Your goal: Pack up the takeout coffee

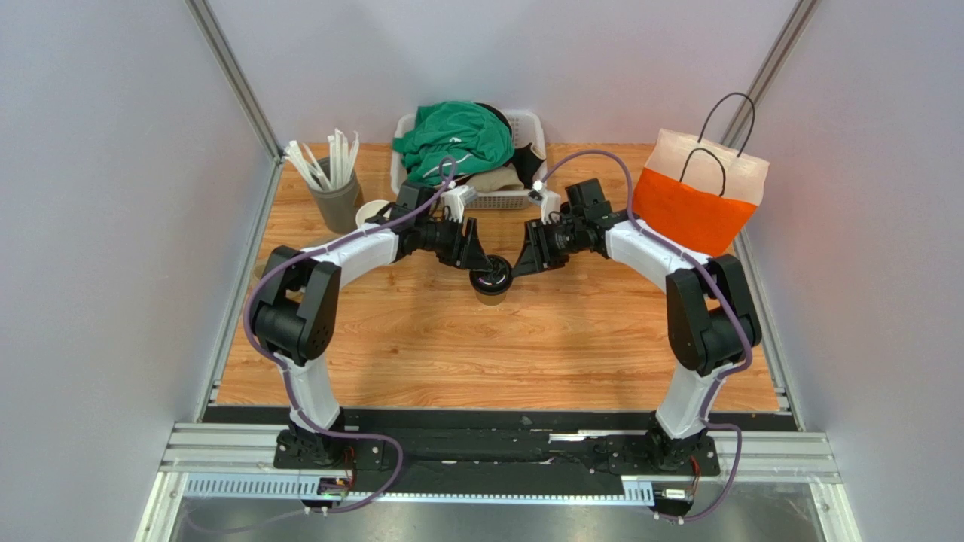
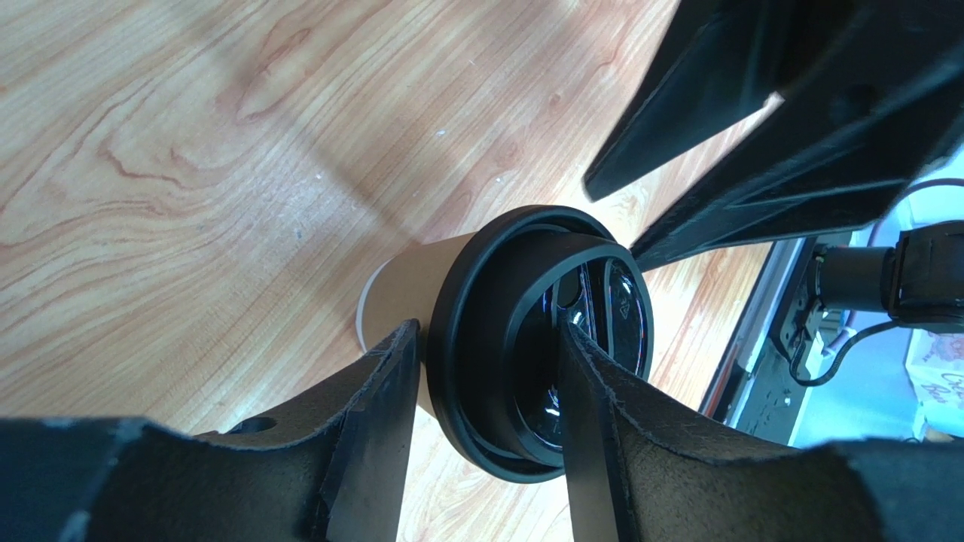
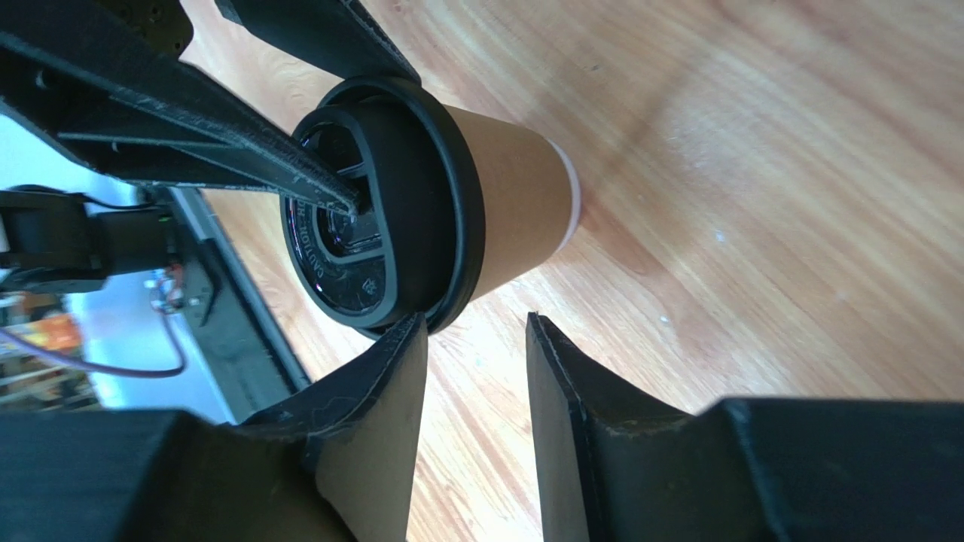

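1. Currently your takeout coffee (image 1: 492, 280) stands upright on the wooden table (image 1: 453, 361), about mid-table and between the two grippers. Its black lid (image 2: 498, 254) is seated on the brown paper cup.
2. Your left gripper (image 2: 487, 333) straddles the lid's rim. One finger lies outside, beside the cup wall just under the rim; the other reaches over the lid's top towards its recess. The jaws stand partly apart. Neither wrist view lets you tell whether they press on the rim or merely bracket it.
3. Your right gripper (image 3: 475, 328) is released. Its two fingers are parted, only bare table shows in the gap, and nothing is held. The tip of one finger sits just beside the lid's rim, at or near contact. The cup's body lies outside the jaws.
4. The orange-and-white paper bag (image 1: 693, 192) stands at the table's far right, behind the right arm and well apart from the cup.
5. A white basket (image 1: 524, 122) holding a green cloth (image 1: 453, 136) sits at the far edge, behind both grippers. A grey holder (image 1: 336, 203) of white sticks stands at the far left.
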Available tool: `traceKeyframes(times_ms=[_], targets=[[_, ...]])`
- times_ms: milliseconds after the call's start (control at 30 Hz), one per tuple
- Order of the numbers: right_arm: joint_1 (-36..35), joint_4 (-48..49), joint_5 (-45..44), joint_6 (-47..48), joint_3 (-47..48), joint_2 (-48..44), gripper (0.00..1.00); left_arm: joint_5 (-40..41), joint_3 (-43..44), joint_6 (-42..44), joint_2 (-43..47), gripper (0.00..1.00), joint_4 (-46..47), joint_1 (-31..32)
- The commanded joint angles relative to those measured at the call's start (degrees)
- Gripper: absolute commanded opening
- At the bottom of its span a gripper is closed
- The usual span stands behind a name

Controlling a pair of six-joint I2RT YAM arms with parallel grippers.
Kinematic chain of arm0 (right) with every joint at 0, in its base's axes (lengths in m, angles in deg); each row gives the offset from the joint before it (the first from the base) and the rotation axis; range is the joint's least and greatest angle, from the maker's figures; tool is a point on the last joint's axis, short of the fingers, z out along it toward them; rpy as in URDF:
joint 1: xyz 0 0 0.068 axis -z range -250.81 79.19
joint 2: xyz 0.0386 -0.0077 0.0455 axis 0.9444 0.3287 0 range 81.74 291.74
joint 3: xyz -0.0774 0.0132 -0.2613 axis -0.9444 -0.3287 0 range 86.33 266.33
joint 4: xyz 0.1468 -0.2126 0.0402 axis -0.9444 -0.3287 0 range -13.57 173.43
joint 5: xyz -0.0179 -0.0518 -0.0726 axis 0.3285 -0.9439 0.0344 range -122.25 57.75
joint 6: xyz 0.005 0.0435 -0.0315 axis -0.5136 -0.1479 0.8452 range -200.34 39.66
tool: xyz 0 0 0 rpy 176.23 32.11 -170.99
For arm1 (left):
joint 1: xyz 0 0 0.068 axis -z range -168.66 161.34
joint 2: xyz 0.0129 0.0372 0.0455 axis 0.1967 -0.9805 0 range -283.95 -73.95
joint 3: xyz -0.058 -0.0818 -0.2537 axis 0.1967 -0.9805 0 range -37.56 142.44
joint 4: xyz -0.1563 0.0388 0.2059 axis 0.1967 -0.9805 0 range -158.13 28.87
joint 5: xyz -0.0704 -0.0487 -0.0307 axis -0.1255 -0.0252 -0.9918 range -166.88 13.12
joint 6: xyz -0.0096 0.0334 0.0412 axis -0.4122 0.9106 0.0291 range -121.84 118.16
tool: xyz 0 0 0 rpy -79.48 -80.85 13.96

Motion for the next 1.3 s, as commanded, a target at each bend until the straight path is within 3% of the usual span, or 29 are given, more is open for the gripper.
traceKeyframes(times_ms=[0, 233, 433, 733, 1100, 1267], targets=[[0.0, -1.5, -6.6, 5.9, 2.1, -6.1, 0.44, 11.8, -2.6, 6.2, -5.5, 0.55, -7.8, -0.2], [0.0, -3.4, -5.9, 6.0, 3.9, -7.7, 0.49, 10.3, -0.4, 6.9, -3.7, 0.72, -8.6, -0.2], [-1.3, -4.7, -5.5, 8.9, 5.4, -7.3, 0.52, 7.5, 2.8, 8.3, -1.2, 0.80, -10.5, -0.3], [-3.8, -6.0, -7.8, 10.6, 8.0, -5.3, 0.54, 2.0, 8.6, 9.5, -0.4, 0.82, -13.3, -0.4], [-6.5, -5.7, -10.7, 12.7, 8.7, -0.8, 0.54, -0.6, 4.2, 8.7, 1.3, 0.82, -10.2, -0.4], [-7.7, -4.6, -11.4, 12.6, 8.1, -0.3, 0.53, -0.6, 4.2, 8.5, 0.2, 0.76, -9.9, -0.4]])
